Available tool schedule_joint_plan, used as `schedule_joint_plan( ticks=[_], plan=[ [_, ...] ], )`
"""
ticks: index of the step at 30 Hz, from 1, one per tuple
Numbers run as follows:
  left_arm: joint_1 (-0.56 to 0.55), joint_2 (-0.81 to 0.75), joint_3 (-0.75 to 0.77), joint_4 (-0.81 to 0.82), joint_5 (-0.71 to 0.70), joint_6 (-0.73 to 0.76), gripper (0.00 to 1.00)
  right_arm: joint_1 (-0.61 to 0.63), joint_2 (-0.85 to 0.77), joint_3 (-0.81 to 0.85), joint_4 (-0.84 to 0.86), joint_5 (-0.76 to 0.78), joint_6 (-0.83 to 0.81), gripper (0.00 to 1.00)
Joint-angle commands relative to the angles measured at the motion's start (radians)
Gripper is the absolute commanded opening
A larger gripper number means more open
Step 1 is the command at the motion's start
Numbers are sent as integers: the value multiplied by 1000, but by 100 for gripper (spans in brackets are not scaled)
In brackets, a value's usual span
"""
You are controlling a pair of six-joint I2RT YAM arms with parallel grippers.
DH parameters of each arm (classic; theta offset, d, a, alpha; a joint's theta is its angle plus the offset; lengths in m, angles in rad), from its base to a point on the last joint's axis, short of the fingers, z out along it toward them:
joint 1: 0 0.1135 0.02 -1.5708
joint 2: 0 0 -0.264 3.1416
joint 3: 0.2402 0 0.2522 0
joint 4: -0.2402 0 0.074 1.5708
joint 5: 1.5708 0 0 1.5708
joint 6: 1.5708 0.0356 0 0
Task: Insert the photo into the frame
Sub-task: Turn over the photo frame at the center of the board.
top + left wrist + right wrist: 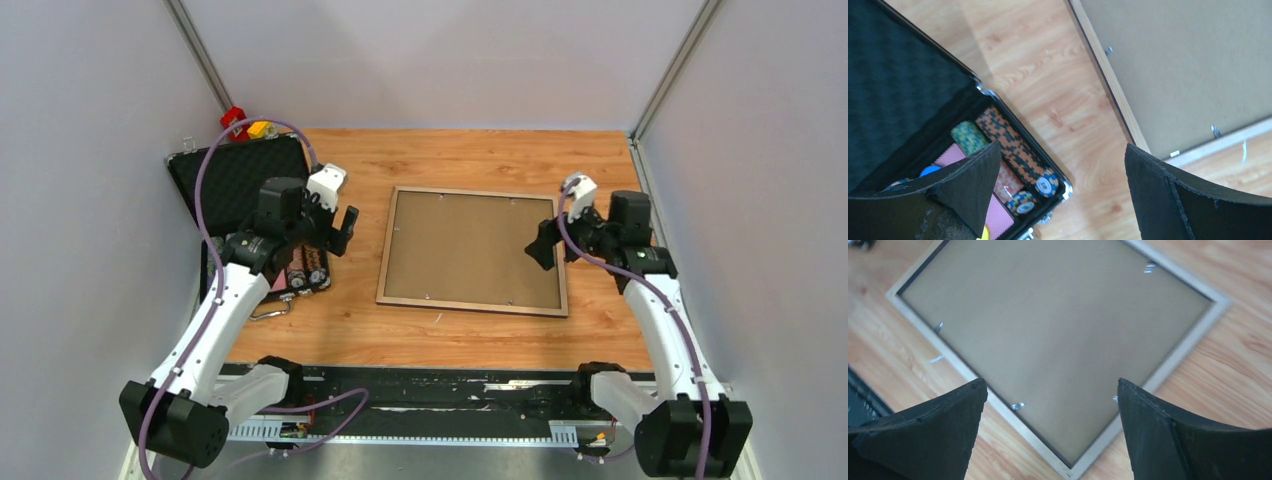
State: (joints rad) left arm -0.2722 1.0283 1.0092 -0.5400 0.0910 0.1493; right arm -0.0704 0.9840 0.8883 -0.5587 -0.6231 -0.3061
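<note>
I have the frame [386, 250] lying flat in the middle of the top view, tan back facing up, on the wooden table [470, 160]. A brown backing panel [472, 248] fills its opening.

The left gripper [332, 232] hangs left of centre in that view, beside the frame's left rim and not touching it. Its jaws are spread wide and hold nothing. In the left wrist view the left gripper [1062, 147] has one finger at the lower left and one at the lower right, with bare table [1038, 60] between them. The frame's rim [1108, 85] runs down from the top centre towards the right finger, and the panel [1188, 65] fills the upper right. The open black case [908, 90] with its rows of chips [1013, 145] sits at the left, partly under the left finger.

The right gripper [548, 240] sits right of centre in the top view, over the frame's right rim, released and empty. In the right wrist view the right gripper [1052, 382] straddles a corner of the frame [1184, 340] that points to the bottom centre; the panel [1058, 325] lies in the gap and above it in the picture. A small metal tab [1018, 405] shows near the left finger. The fingers do not touch the rim.
</note>
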Motion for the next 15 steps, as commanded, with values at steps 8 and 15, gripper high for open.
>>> schedule_joint_plan(
  ticks=[8, 15],
  plan=[
    [2, 20, -21, -85, 131, 111, 100, 460, 125, -98, -23, 188, -196, 98],
    [3, 94, -41, 1, 132, 111, 100, 613, 220, -149, 6, 345, -249, 86]
  ],
)
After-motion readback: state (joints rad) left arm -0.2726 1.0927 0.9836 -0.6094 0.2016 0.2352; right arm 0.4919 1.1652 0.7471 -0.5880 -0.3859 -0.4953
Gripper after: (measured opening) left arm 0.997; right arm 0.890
